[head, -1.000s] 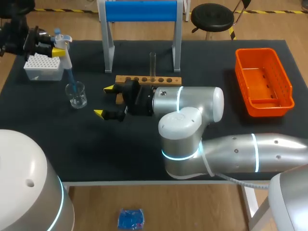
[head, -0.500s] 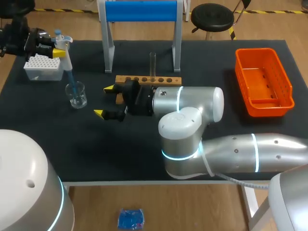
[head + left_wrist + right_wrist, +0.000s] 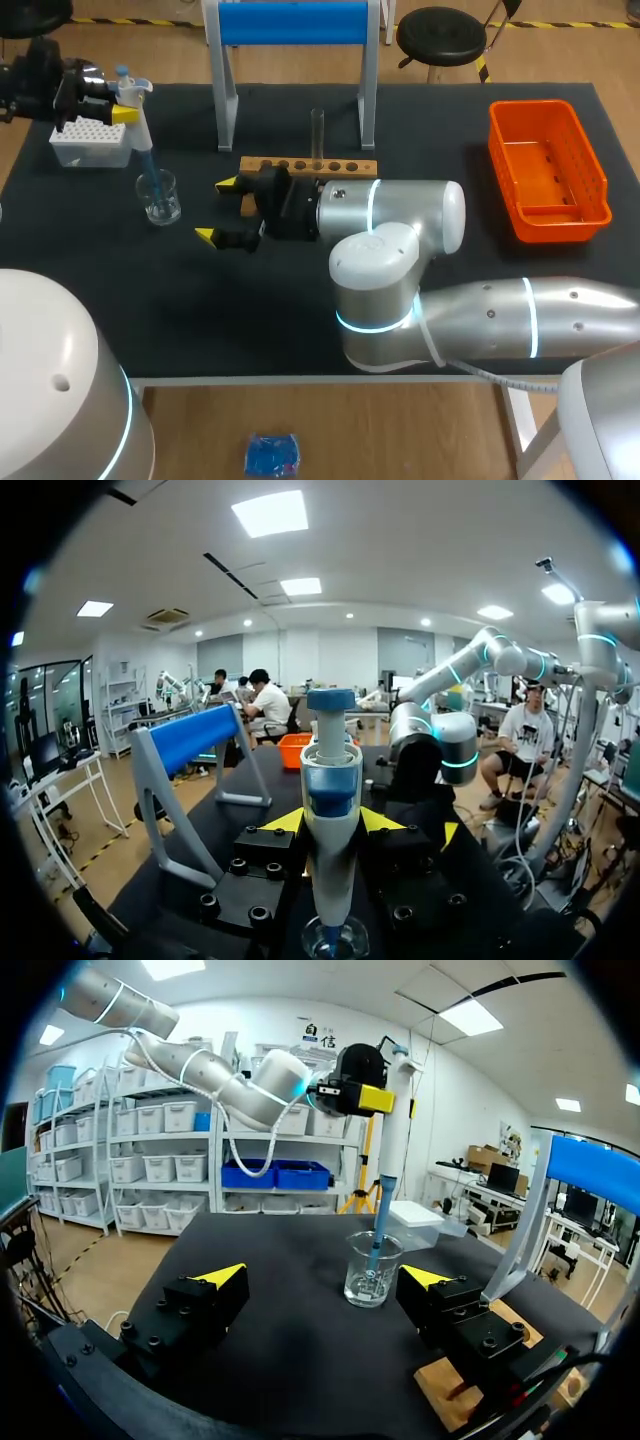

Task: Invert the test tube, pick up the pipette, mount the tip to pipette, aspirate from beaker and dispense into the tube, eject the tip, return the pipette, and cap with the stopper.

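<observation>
The left pincer [image 3: 118, 104], clamped on the pipette [image 3: 139, 118], has sunk a little in the last second, and the blue tip [image 3: 150, 172] below it still dips into the beaker [image 3: 160, 198]. Aspiration seems still to come. The carry to the test tube [image 3: 318, 132], upright in its rack [image 3: 308, 166] beside the right pincer [image 3: 217, 210], probably comes after that. That pincer gapes wide and empty, with the beaker ahead of it.

Bright, even overhead light; soft shadows on the table [image 3: 200, 300].

Black table [image 3: 440, 130]: beaker [image 3: 160, 197], tip box [image 3: 90, 146], wooden rack [image 3: 308, 166], orange basket [image 3: 560, 229] (far right).
</observation>
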You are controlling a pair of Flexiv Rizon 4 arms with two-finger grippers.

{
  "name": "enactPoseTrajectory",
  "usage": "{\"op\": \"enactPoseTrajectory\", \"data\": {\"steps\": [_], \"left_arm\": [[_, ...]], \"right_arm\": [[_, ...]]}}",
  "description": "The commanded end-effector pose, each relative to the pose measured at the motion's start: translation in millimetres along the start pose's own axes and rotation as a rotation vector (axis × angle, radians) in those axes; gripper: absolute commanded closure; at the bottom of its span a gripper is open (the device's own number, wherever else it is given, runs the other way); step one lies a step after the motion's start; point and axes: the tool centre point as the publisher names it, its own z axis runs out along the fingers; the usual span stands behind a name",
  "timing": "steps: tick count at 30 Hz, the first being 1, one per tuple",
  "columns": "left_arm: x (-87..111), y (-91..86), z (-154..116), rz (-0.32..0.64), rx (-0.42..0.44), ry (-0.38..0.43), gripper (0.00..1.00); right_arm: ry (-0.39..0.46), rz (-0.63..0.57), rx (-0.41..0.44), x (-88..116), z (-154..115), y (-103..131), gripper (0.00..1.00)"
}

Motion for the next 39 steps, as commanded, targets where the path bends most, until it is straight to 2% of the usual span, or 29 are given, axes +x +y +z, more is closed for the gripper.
{"op": "enactPoseTrajectory", "data": {"steps": [1,14,39], "left_arm": [[-2.9,2.3,-1.0,-0.004,0.002,0.007,1.0],[-3.5,7.6,-0.2,-0.019,0.006,0.006,1.0],[-3.3,7.1,-2.0,-0.019,0.022,-0.001,1.0]], "right_arm": [[0.003,0.0,0.001,-0.6,-1.9,0.1,0.0],[0.003,0.0,0.001,-0.6,-1.9,0.1,0.0],[0.003,0.0,0.001,-0.6,-1.9,0.1,0.0]]}}
